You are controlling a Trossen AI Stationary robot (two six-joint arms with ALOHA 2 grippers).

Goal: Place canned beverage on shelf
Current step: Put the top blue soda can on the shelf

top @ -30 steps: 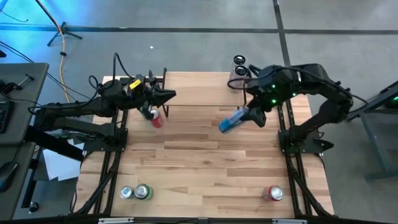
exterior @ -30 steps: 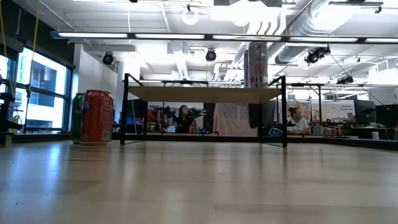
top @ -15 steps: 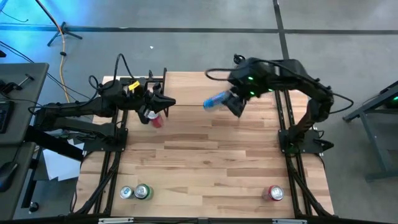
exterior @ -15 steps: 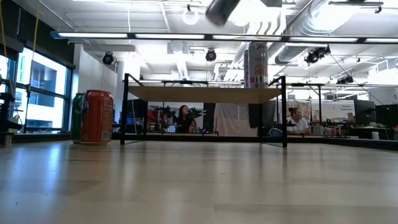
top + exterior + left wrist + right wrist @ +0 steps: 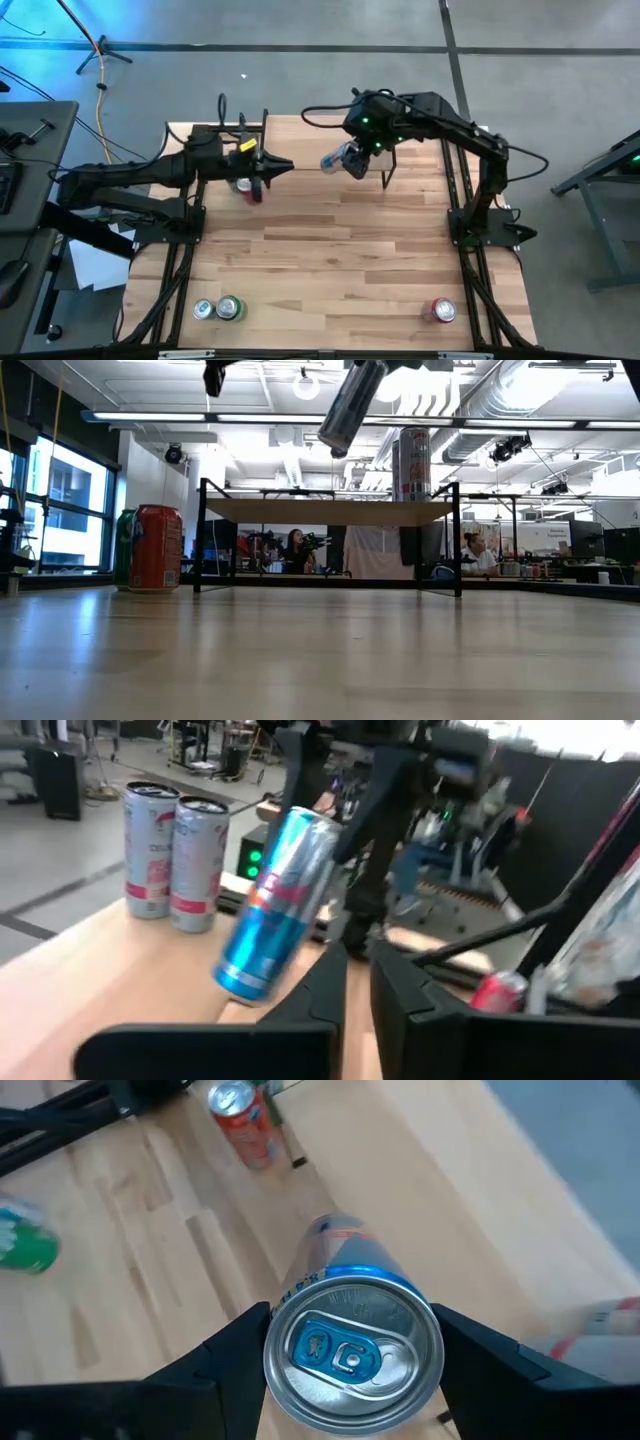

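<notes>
Two dark arms worked above a light-wood table [image 5: 330, 260], with the right gripper [image 5: 352, 160] grasping a slim blue-and-silver can [image 5: 335, 160] tilted in mid-air over the far half of the tabletop. From the wrist camera on that arm, the can [image 5: 352, 1345] sat clamped between the two fingers [image 5: 215, 1370], its silver pull-tab lid facing the lens and its body angled down toward the wood. At table height the can [image 5: 352, 405] hung slanted, above and clear of the shelf [image 5: 325, 510], a light-wood board on thin black legs at the table's far end. One tall white can [image 5: 413, 463] stood upright on the shelf near its right end in that level view; the left wrist camera showed two such white cans [image 5: 172, 850] side by side beyond the tilted blue one [image 5: 275, 905]. The left gripper [image 5: 285, 165], fingers clenched together with nothing between them, pointed toward the held can from the table's left side. Beneath that arm stood a red can [image 5: 248, 190], seen at table level as an orange-red can [image 5: 158, 548] with a green one [image 5: 125, 548] just behind it. Nearer the front edge were a silver can [image 5: 204, 310] touching a green can [image 5: 230, 308], and well apart at the right a red can [image 5: 441, 311]. People sat in the room beyond [image 5: 482, 555].
</notes>
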